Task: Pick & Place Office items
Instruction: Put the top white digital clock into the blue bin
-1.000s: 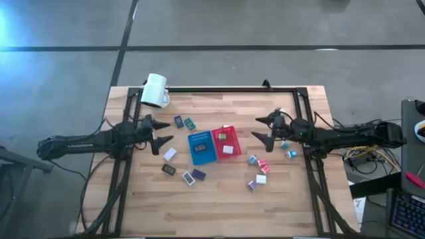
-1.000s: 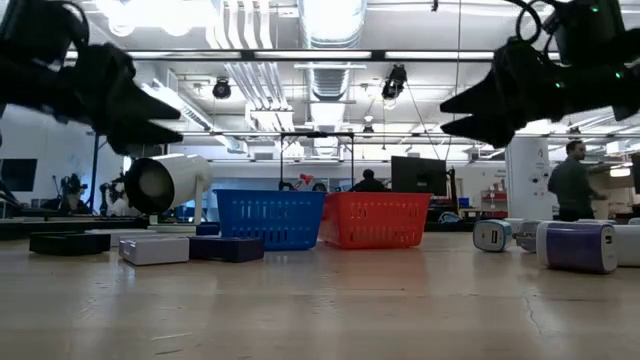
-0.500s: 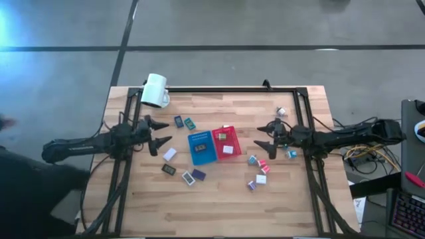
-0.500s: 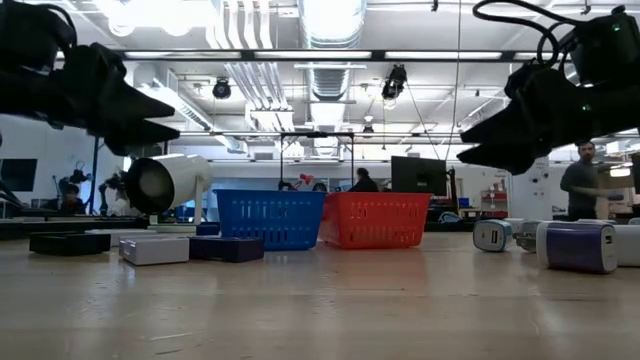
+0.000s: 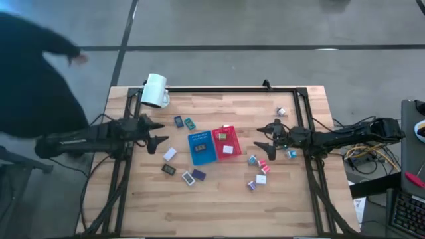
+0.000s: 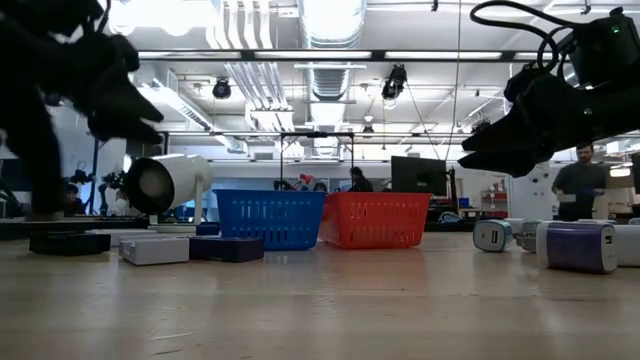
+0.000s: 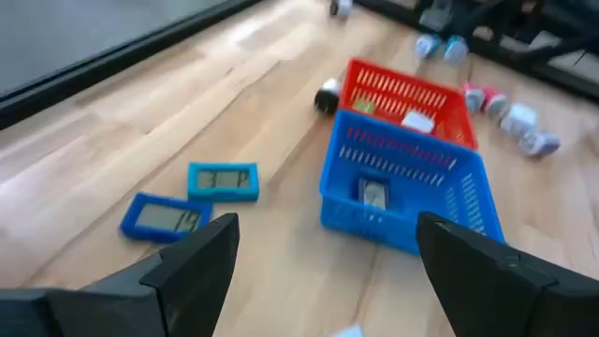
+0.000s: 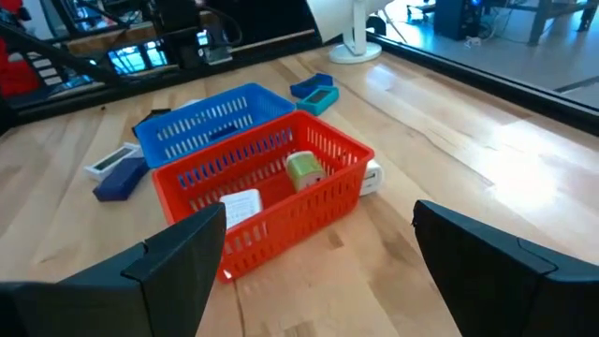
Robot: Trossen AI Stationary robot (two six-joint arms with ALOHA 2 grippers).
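Both arms reach inward, level above the wooden table (image 5: 219, 199). Left gripper (image 5: 159, 133) jaws apart, empty; blue and teal pieces (image 7: 192, 197) just ahead. Right gripper (image 5: 264, 137) jaws apart, empty; red tray (image 8: 271, 187) ahead, charger plugs (image 5: 259, 169) beside. Person (image 5: 33, 73) behind left arm.

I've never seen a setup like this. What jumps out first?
Two small baskets sit side by side mid-table, a blue basket and a red basket, with tiny colourful office items scattered around them. A dark arm reaches in from each side, and a white lamp-like device stands at the far left corner.
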